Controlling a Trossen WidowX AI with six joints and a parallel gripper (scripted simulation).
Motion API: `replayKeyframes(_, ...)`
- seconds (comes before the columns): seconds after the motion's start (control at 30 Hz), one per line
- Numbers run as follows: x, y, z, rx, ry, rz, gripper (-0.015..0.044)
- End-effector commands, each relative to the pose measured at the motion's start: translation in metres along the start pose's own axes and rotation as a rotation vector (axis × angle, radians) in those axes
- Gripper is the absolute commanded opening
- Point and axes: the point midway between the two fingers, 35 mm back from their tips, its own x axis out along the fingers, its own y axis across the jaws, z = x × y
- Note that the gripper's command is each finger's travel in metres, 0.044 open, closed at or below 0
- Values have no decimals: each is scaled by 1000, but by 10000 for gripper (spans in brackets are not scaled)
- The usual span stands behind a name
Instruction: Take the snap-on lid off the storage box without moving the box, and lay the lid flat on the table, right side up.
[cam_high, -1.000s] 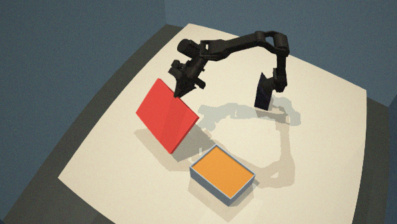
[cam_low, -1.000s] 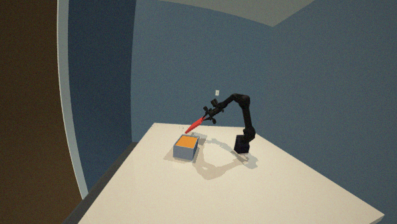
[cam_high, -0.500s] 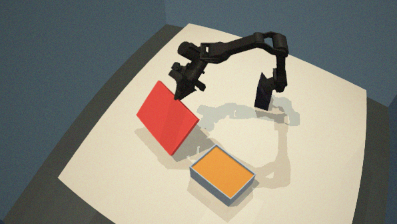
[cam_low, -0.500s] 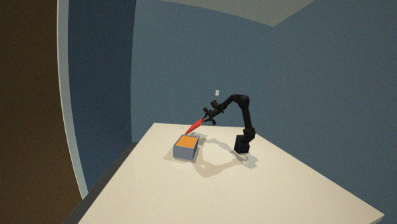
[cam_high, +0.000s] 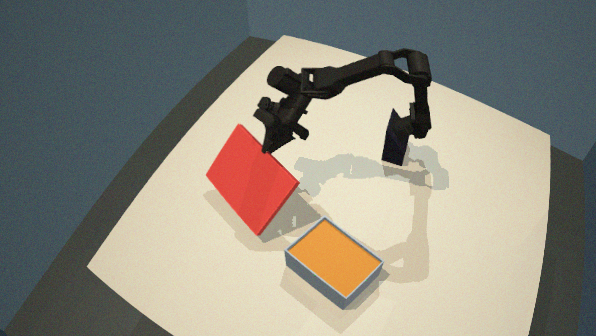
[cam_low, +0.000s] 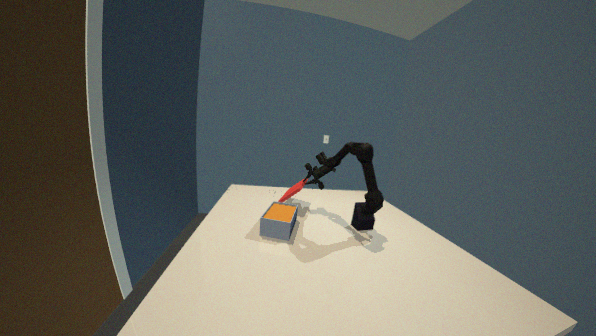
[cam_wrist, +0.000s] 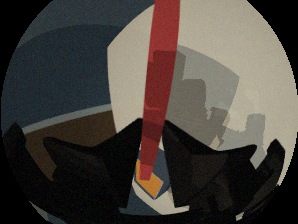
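Observation:
My gripper (cam_high: 267, 147) (cam_low: 305, 181) (cam_wrist: 152, 123) is shut on one edge of the red lid (cam_high: 250, 177) (cam_low: 291, 191) (cam_wrist: 160, 70). The lid hangs tilted in the air, its far end sloping down toward the table, off to the left of the box. In the wrist view I see the lid edge-on as a red strip running up from between the fingers. The grey-blue storage box (cam_high: 335, 285) (cam_low: 277, 227) (cam_wrist: 152, 185) stands open on the table, its orange inside (cam_high: 335, 255) (cam_low: 280, 212) showing.
The arm's dark base (cam_high: 396, 137) (cam_low: 364, 215) stands at the back right of the cream table (cam_high: 475, 225) (cam_low: 350, 290). The table's left edge (cam_high: 150, 170) runs close to the lid. A dark floor lies beyond it.

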Motion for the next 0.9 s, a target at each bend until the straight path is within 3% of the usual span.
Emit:
replayKeyframes(0.0,2,-1,0,-1,0,6,0)
replayKeyframes(0.87,15,-17,0,0,1,6,0)
